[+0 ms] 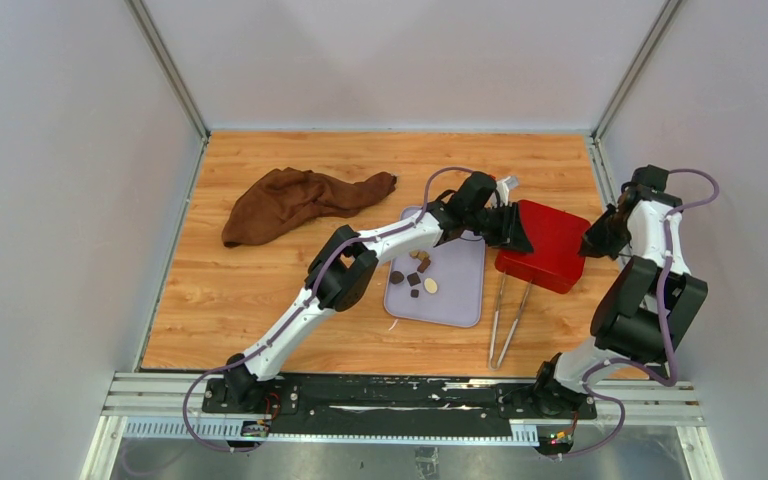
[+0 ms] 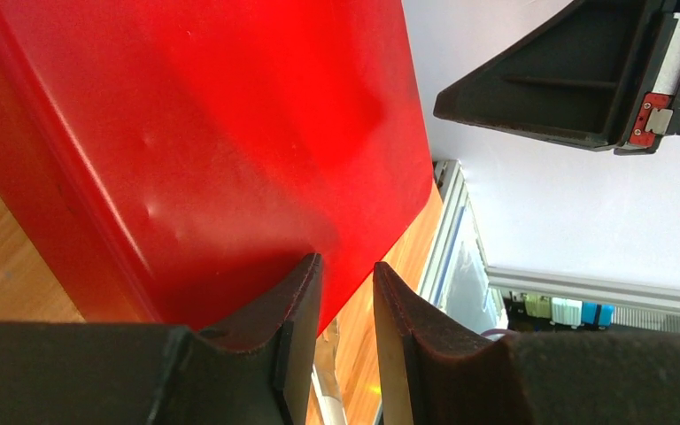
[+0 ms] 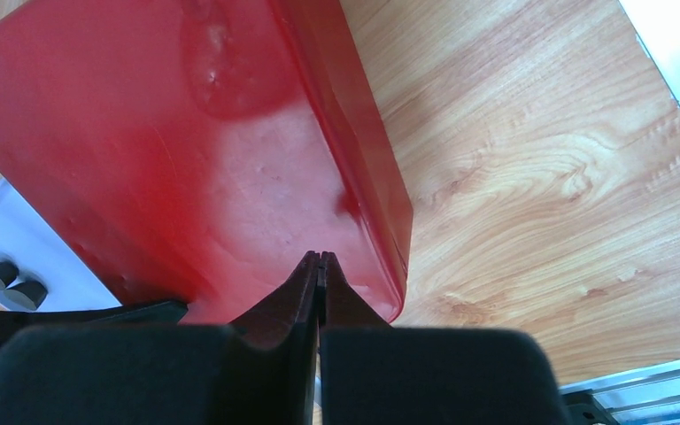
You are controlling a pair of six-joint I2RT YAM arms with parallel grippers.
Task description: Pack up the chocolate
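Chocolate pieces (image 1: pixel 413 280) all loose on lavender tray (image 1: pixel 460 270) beside left gripper (image 2: pixel 346 261); none packed. Left jaws slightly apart, empty, at red box (image 1: pixel 550 250); right gripper (image 3: pixel 320 255) pinched together against its far side.

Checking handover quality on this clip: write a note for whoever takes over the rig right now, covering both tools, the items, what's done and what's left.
Left tool: slightly open, nothing between its fingers, at the left edge of the glossy red rectangular box.
Right tool: shut, empty, at the box's right edge.
Small brown and tan chocolate pieces: on the flat lavender tray, left of the box.
Metal tongs: lying in front of the box.
Done: no piece visibly packed.
Left: probably open the box, then move every piece in.
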